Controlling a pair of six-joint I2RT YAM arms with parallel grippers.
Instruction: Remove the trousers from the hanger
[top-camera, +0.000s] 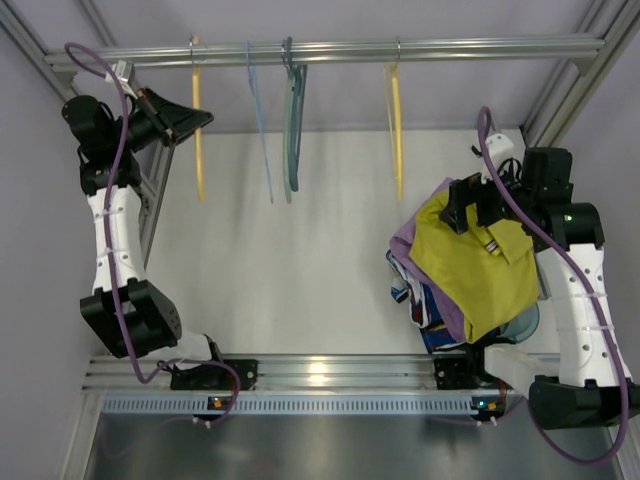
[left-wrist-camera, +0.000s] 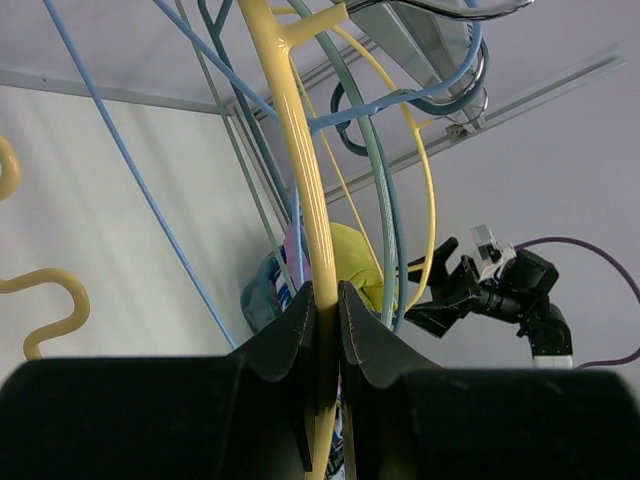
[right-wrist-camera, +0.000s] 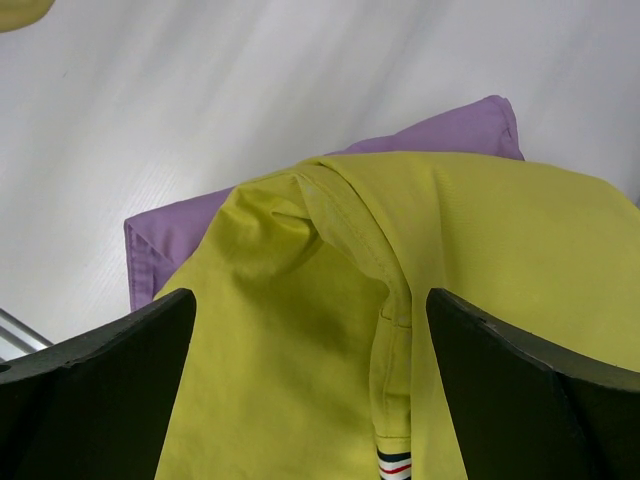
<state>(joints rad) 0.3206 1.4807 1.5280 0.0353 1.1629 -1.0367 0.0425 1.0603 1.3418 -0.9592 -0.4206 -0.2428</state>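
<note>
On the clothes pile (top-camera: 425, 312): limp mustard-yellow cloth trousers (top-camera: 470, 265) under the wide-open right gripper (right-wrist-camera: 310, 300).
Thin yellow plastic hanger (left-wrist-camera: 300, 150) is clamped by the left gripper (left-wrist-camera: 327, 300); raised seam fold (right-wrist-camera: 370, 250) probably best pinched.

No legible text or labels anywhere.

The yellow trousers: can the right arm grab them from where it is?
Probably yes. The right gripper hangs open just above the trousers, which lie on top of the purple garment, with nothing in between.
</note>
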